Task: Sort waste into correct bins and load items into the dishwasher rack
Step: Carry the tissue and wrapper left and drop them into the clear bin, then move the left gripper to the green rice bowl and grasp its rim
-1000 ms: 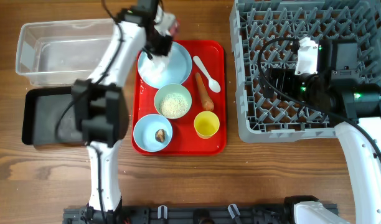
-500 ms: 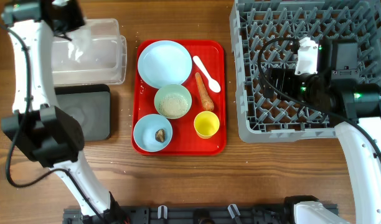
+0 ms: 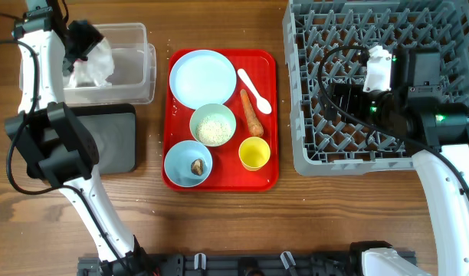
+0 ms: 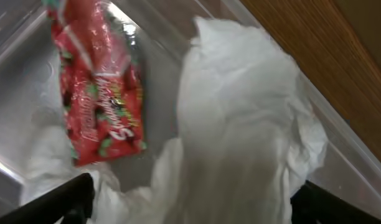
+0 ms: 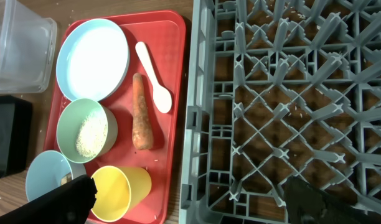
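My left gripper (image 3: pixel 80 42) hangs over the clear tub (image 3: pixel 135 61), open. Its black fingers (image 4: pixel 60 202) stand wide apart either side of the crumpled white tissue (image 4: pixel 240 124), which looks blurred. The tissue (image 3: pixel 93 69) lies in the tub beside a red wrapper (image 4: pixel 97 93). On the red tray sit a blue plate (image 3: pixel 202 78), a green bowl of rice (image 3: pixel 213 124), a blue bowl with a brown scrap (image 3: pixel 188 162), a yellow cup (image 3: pixel 254 153), a carrot (image 3: pixel 251 113) and a white spoon (image 3: pixel 255 90). My right gripper (image 5: pixel 193 208) is open and holds nothing above the grey rack (image 3: pixel 380 31).
The black tray (image 3: pixel 104 138) lies just in front of the clear tub. The red tray (image 3: pixel 269 61) lies between the bins and the rack. My right arm and its cables lie over the rack's middle. Bare wooden table stretches along the near side.
My left arm swung from the blue plate over to the clear tub. Its jaws have opened, and the white tissue now shows in the tub. The right arm has not moved.
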